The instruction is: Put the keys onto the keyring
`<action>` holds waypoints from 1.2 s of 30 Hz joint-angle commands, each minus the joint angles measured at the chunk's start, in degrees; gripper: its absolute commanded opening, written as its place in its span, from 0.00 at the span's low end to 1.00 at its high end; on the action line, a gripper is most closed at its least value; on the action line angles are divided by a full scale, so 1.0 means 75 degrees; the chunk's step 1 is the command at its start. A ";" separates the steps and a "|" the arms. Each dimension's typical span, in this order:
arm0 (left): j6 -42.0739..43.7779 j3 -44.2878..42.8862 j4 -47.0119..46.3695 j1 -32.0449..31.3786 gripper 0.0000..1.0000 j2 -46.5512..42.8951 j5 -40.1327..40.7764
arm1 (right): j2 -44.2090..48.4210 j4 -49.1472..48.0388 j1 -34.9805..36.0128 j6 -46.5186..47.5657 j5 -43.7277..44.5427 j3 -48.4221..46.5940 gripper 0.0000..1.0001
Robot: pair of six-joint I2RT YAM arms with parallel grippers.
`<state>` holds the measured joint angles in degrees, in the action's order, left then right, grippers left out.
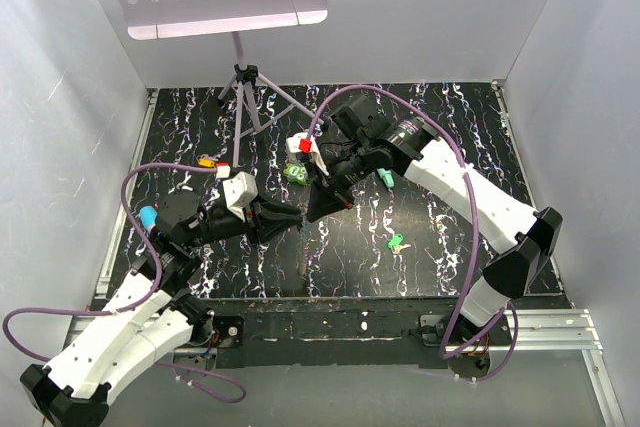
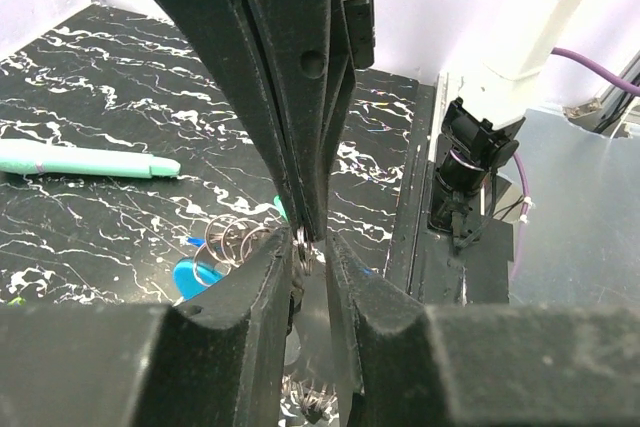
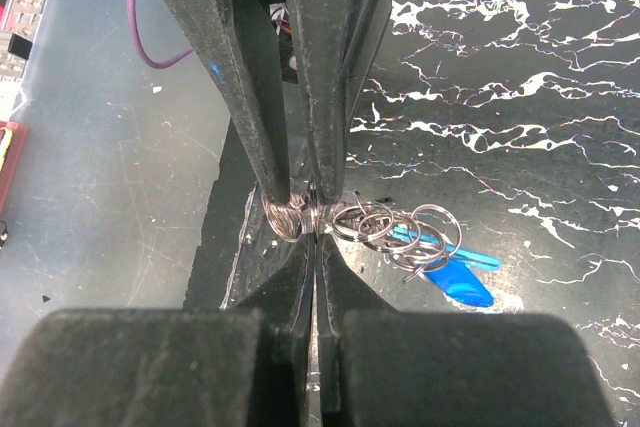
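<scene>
The keyring is a chain of fine metal rings (image 3: 400, 227) with a blue clasp (image 3: 455, 282). It hangs between both grippers above the table's front middle. My right gripper (image 3: 318, 222) is shut on one ring. My left gripper (image 2: 312, 247) meets it tip to tip, its jaws narrowly apart around a neighbouring ring (image 2: 303, 244). The rings (image 2: 235, 237) and the clasp (image 2: 195, 275) dangle to one side. In the top view the two grippers, left (image 1: 298, 217) and right (image 1: 312, 209), touch. A light green key (image 1: 397, 243) lies right of them. A yellow-orange key (image 1: 207, 161) lies at the far left.
A teal pen-like stick (image 1: 386, 178) (image 2: 80, 160) and a chunky bright-green object (image 1: 295, 175) lie behind the grippers. A tripod stand (image 1: 245, 87) with a perforated plate stands at the back. A light blue object (image 1: 148, 215) sits by the left arm. White walls enclose the table.
</scene>
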<state>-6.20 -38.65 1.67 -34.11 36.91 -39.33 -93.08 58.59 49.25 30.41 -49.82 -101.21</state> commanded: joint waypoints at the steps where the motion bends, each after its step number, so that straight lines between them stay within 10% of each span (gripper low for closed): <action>1: -0.0076 -0.0143 -0.0164 -0.0034 0.18 0.0048 -0.0240 | 0.0035 -0.0042 0.0054 0.0070 -0.0329 -0.0158 0.01; 25: -0.0216 0.0137 -0.0175 -0.0034 0.00 -0.0138 -0.0136 | 0.0141 -0.0171 0.0030 -0.0176 -0.0634 -0.0251 0.11; 28: -0.0905 0.0897 -0.1776 -0.0023 0.00 -0.0723 0.0251 | 0.0199 -0.0066 -0.0145 -0.0153 -0.0961 -0.0438 0.36; 36: -0.2852 0.2786 -0.7355 -0.0034 0.00 -0.0926 0.1868 | 0.0468 -0.0147 -0.0790 0.0222 -0.2005 -0.0604 0.44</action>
<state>-19.25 -20.45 -28.36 -34.15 28.47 -33.41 -92.92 59.37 44.60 30.30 -59.57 -103.92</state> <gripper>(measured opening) 0.018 0.431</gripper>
